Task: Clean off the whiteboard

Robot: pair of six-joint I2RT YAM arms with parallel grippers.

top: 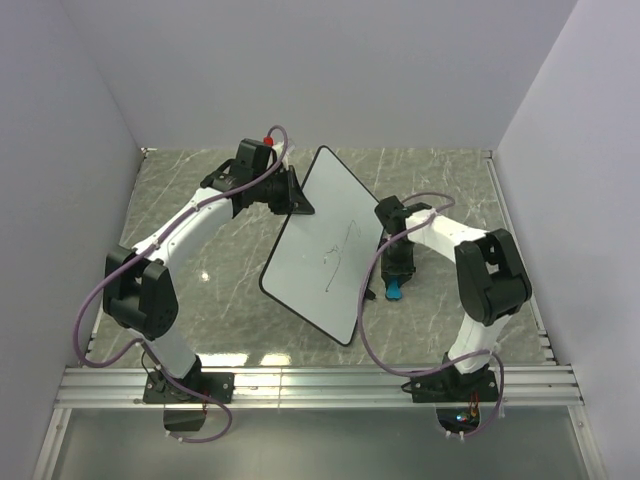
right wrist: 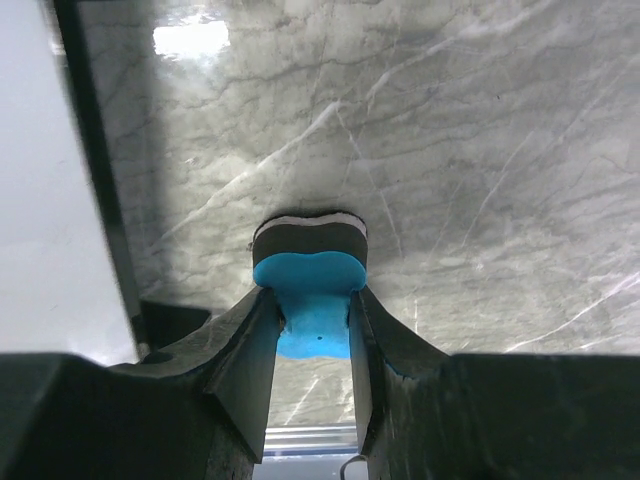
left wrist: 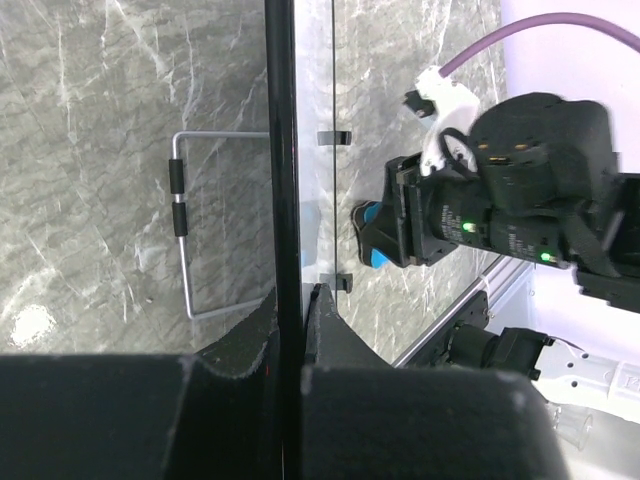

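Blue eraser is clamped in the right jaws, the whiteboard by its edge in the left jaws. Under wiping pressure, either may be twisted loose.

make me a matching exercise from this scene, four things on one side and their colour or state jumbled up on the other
Things:
1. whiteboard
2. eraser
3. left claw
4. right claw

Colour or state:
a. shut on the eraser
b. white, with thin black scribbles
c. shut on the whiteboard's black rim
d. blue, with a dark pad layer

Right pairs: 1-b, 2-d, 3-c, 4-a
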